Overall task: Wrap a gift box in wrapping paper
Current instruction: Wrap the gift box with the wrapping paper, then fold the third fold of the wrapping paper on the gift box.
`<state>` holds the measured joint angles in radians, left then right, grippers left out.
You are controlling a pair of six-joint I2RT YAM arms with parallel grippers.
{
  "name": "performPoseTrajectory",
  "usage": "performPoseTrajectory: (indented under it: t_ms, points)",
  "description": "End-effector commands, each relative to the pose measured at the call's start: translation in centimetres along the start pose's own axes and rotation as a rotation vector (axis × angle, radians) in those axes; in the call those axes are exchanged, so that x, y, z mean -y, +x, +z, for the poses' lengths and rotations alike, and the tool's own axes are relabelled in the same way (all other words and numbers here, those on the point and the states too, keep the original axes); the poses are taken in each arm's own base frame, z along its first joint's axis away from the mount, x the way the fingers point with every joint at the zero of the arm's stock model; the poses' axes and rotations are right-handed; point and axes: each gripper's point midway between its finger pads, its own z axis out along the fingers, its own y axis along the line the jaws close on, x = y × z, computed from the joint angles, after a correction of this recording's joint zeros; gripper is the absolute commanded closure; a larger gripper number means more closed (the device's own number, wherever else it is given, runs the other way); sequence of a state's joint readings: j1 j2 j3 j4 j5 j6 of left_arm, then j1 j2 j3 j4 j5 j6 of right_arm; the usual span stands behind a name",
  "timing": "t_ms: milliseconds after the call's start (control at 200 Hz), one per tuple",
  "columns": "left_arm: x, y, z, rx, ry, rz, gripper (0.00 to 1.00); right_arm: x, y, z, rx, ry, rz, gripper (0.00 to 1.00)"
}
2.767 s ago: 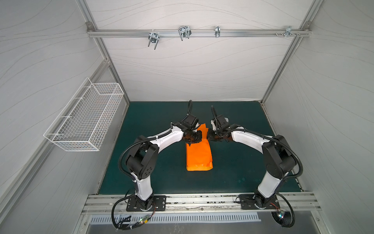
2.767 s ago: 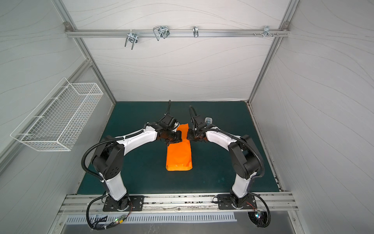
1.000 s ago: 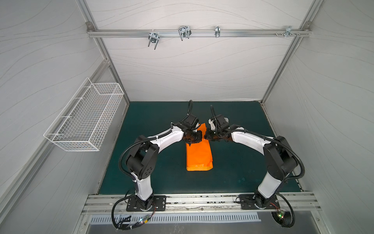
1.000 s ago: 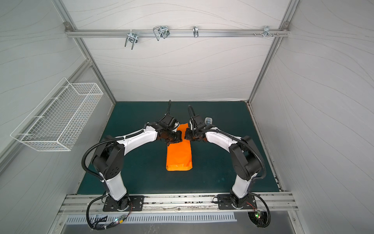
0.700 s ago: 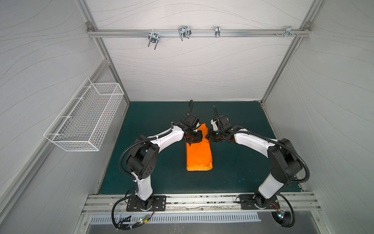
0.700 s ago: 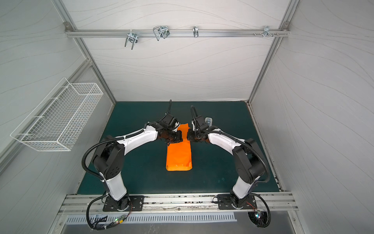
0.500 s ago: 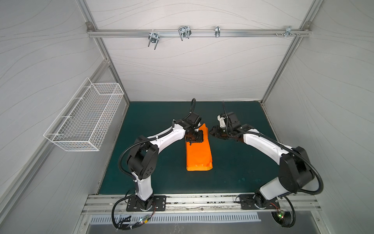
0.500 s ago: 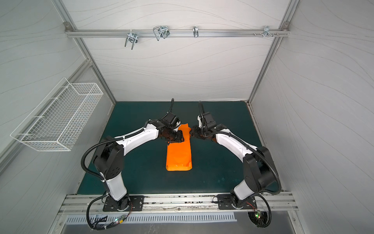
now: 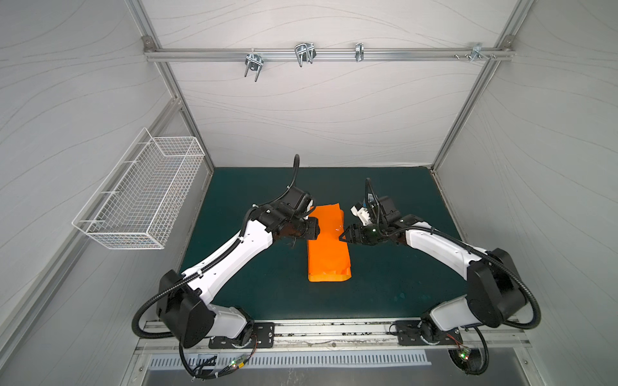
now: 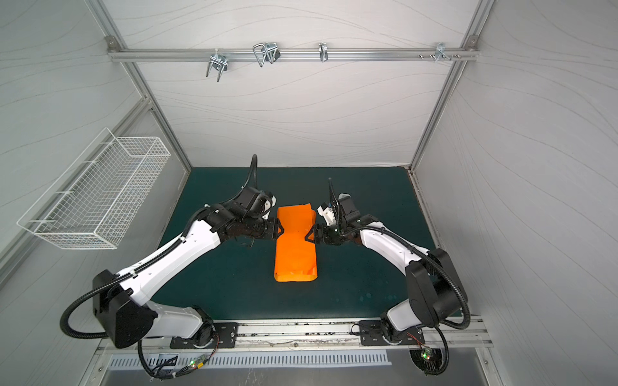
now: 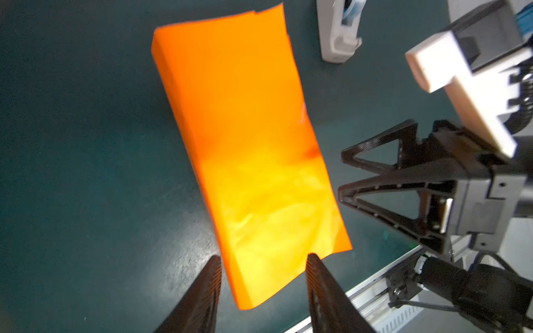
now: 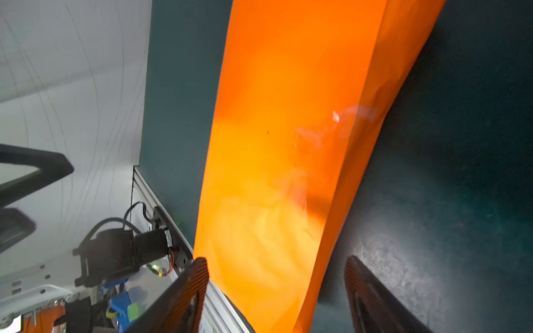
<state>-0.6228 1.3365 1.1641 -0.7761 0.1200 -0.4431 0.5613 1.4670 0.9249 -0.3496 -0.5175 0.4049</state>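
The wrapping paper (image 9: pixel 327 249) (image 10: pixel 294 249) lies folded into a long orange packet on the green mat. The gift box is hidden; no dark box shows in any view. My left gripper (image 9: pixel 316 230) (image 10: pixel 280 230) is at the packet's left edge, jaws open, nothing pinched (image 11: pixel 264 258). My right gripper (image 9: pixel 341 235) (image 10: pixel 307 235) points at the packet's right edge, open and apart from the paper (image 12: pixel 276 260). It also shows in the left wrist view, right gripper (image 11: pixel 341 172) with jaws spread. A bit of clear tape (image 12: pixel 340 115) glints on the paper.
A white tape dispenser (image 9: pixel 361 212) (image 10: pixel 326 212) (image 11: pixel 339 28) stands on the mat just behind the right gripper. A white wire basket (image 9: pixel 143 194) hangs on the left wall. Walls close in the mat (image 9: pixel 401 277) on three sides; a metal rail runs along its front.
Both grippers have gone from shut to open, letting go of the paper. The right arm has swung its elbow outward to the right. The packet has stayed in place.
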Motion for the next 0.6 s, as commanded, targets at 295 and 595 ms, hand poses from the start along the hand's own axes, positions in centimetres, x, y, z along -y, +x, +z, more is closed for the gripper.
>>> performPoseTrajectory:
  t_ms: [295,595]
  points:
    - [-1.7,5.5,5.0,0.024,0.133,-0.103,0.49,0.2,4.2,1.6,-0.071,-0.011,-0.016,0.33]
    - [-1.1,5.0,5.1,0.070,0.187,-0.086,0.48,1.7,4.6,2.8,-0.080,0.015,0.014,0.36]
